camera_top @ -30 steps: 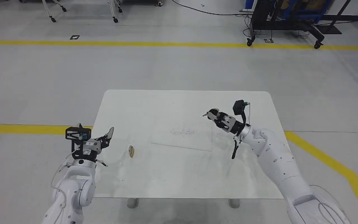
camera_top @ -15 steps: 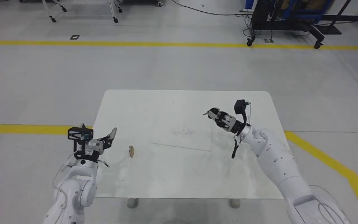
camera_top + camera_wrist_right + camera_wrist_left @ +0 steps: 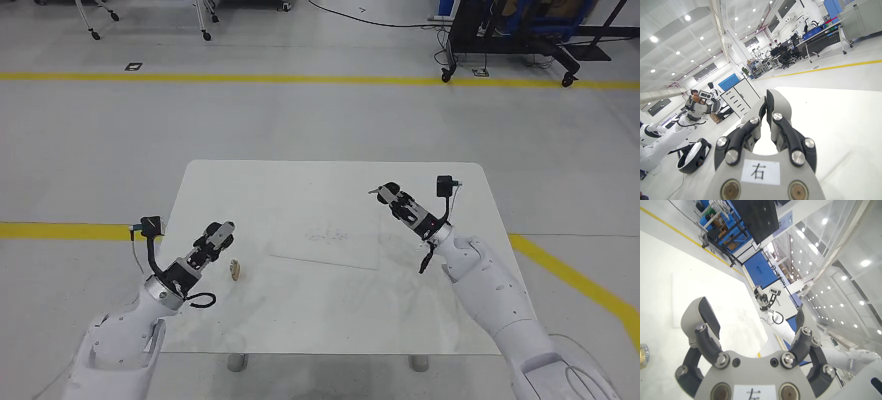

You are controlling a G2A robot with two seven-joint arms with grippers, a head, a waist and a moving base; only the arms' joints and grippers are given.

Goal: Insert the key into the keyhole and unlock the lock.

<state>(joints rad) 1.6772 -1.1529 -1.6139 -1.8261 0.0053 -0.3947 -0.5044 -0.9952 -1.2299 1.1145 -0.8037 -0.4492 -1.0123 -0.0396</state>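
The lock [image 3: 235, 268] lies front-to-back on the worktop [image 3: 300, 200] near the left gripper [image 3: 221, 233], fingers spread. The right gripper [image 3: 388, 192] pinches the left-pointing key [image 3: 371, 188] between its fingers.

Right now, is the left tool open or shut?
Open. The left tool's pads stand wide apart in its wrist view, nothing gripped between them; the lock lies on the table beside it.

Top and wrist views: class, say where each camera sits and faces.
Top view: overhead, looking down at white rectangular table; both arms show.
Left wrist view: behind open left claw, facing across table.
Right wrist view: behind shut right claw, facing table and room.
Shared: top and left wrist views show small brass padlock.
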